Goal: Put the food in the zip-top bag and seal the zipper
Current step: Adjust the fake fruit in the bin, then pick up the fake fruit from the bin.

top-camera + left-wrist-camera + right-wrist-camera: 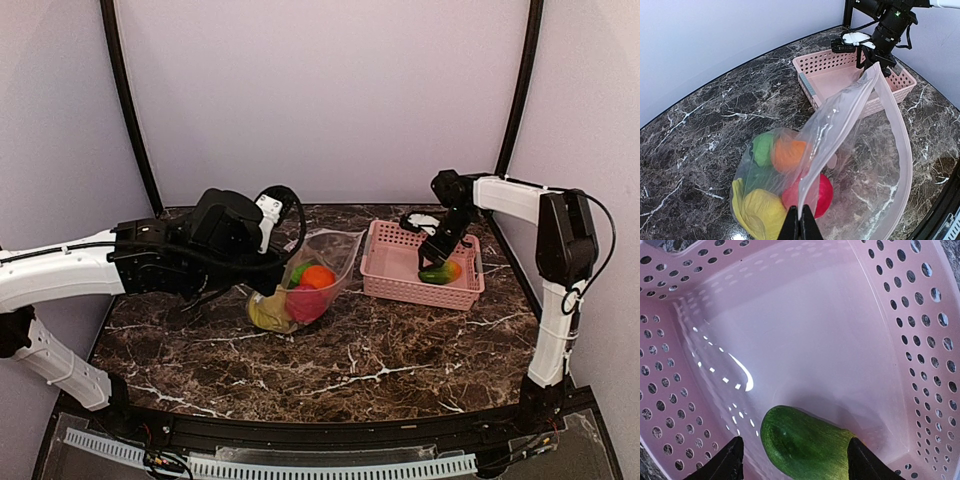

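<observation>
The clear zip-top bag lies on the marble table, mouth held up. Through it I see a yellow piece, a red round fruit, an orange and a green piece. Its whitish-pink zipper strip curves along the mouth edge. My left gripper is shut on the bag's upper wall. My right gripper is open inside the pink basket, its fingers on either side of the green-orange mango-like piece, also seen in the top view.
The pink slotted basket stands at the back right of the table, just right of the bag's mouth. Black frame posts rise at the back corners. The table's front edge runs along the bottom.
</observation>
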Robot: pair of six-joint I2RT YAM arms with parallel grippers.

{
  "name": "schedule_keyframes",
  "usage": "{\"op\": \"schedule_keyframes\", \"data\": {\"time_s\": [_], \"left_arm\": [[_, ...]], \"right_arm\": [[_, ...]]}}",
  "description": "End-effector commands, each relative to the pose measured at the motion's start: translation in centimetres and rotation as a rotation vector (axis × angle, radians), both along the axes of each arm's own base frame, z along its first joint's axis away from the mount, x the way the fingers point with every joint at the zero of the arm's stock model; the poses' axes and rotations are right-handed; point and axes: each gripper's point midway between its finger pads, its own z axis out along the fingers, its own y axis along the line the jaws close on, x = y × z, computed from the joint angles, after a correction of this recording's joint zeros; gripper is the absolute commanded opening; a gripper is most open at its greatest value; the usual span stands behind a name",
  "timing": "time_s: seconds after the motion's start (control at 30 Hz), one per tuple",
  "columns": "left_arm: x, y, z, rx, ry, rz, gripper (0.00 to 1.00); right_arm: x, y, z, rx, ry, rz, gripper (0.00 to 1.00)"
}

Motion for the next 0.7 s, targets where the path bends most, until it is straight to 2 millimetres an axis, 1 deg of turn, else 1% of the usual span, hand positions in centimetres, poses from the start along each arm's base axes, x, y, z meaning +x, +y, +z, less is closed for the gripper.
{"op": "schedule_keyframes", "data": {"time_s": [0.0,0.13,0.23,0.37,0.5,0.67], "left_arm": [[-0.1,0.3,-0.1,0.011,0.005,-0.004,0.01],[-0.1,0.2,-0.1,0.010,0.008,-0.005,0.01],[-0.1,0.1,-0.1,0.012,0.007,-0.007,0.01],[0.0,-0.1,-0.1,0.012,0.007,-0.012,0.01],[0.0,-0.2,-0.2,0.010,0.010,-0.014,0.01],[-0.1,-0.1,-0.1,0.010,0.013,-0.013,0.01]], "right_arm": [[0.0,0.3,2.4,0.009,-0.025,0.089,0.69],[-0.4,-0.4,2.3,-0.046,-0.024,0.180,0.68],[-1.2,-0.4,2.0,-0.053,0.009,0.255,0.68],[-1.6,-1.4,0.3,-0.123,0.070,0.320,0.67],[-1.0,-2.3,-1.4,-0.193,0.066,0.341,0.66],[-0.5,-2.5,-2.8,-0.220,0.064,0.346,0.64]]}}
